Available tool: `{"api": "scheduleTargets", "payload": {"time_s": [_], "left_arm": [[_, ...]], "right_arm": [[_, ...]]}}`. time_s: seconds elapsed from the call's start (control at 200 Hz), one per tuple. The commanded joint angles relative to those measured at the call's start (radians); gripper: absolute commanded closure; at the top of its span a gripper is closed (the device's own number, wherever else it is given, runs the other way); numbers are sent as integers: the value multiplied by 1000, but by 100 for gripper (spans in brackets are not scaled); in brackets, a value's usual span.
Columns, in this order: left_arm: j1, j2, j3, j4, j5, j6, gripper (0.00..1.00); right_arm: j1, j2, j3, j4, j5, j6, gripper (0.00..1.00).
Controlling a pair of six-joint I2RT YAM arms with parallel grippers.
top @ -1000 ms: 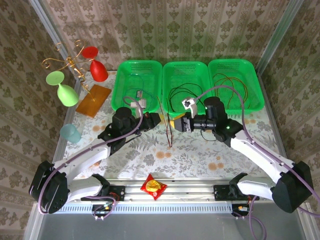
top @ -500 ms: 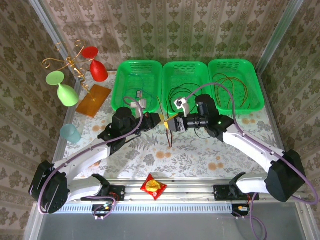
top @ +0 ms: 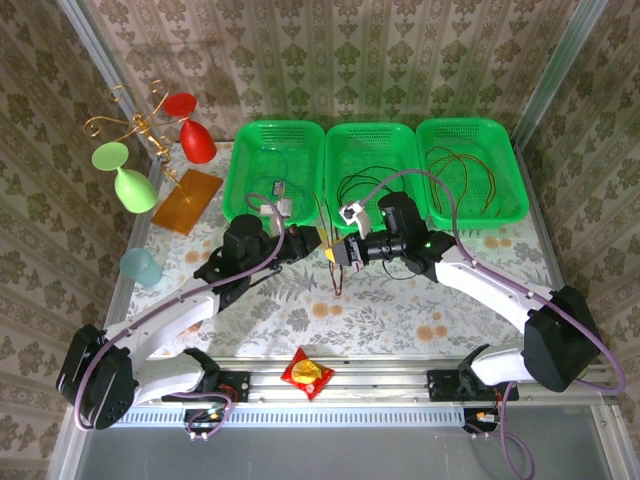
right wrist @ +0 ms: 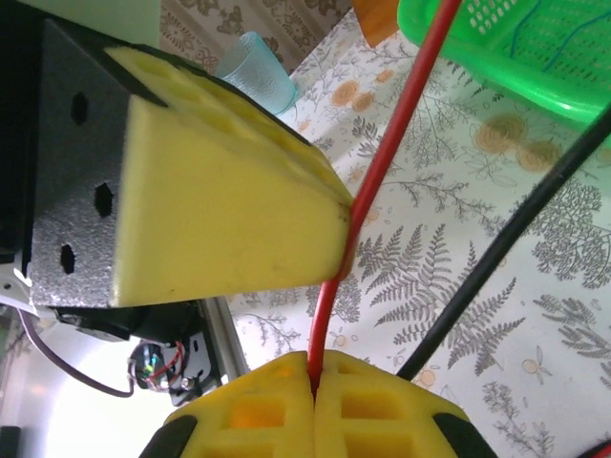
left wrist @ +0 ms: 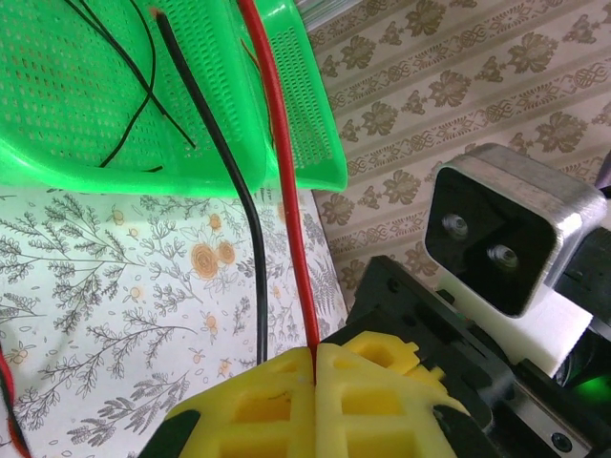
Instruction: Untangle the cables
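Two closed grips now pinch the thin red cable [left wrist: 286, 191] just before the green plastic mesh basket [left wrist: 305, 105], my right gripper [right wrist: 313, 382] having slid beside the left gripper [left wrist: 315, 367] and clamped, so I can tease strands apart.

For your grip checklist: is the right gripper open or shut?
Shut: on the right gripper, yellow fingers meet, pinching the red cable.

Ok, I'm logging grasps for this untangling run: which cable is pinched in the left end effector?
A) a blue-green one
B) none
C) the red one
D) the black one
C: in the left wrist view the red cable runs into the seam of the left end effector, jaws shut on it; the black cable passes outside.
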Motion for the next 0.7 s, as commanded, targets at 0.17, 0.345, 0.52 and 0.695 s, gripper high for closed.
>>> {"api": "scheduleTargets", "payload": {"time_s": [0.17,0.345,0.52,0.695], "left_arm": [[11,-88,24,-45,-24,42,49],[55,-184,-48,2,-31,-11,49],[96,-255,-123,36,-17,-53,48],[120,-224,-195,210,29,-135,46]], "right_arm": [[4,-21,22,-18,-7,-52,100],[-19,-40,0,28,-46,-28,100],[-36,-60,-21,116,-79,32,100],[-38,-73,-16,156,-104,74,100]]}}
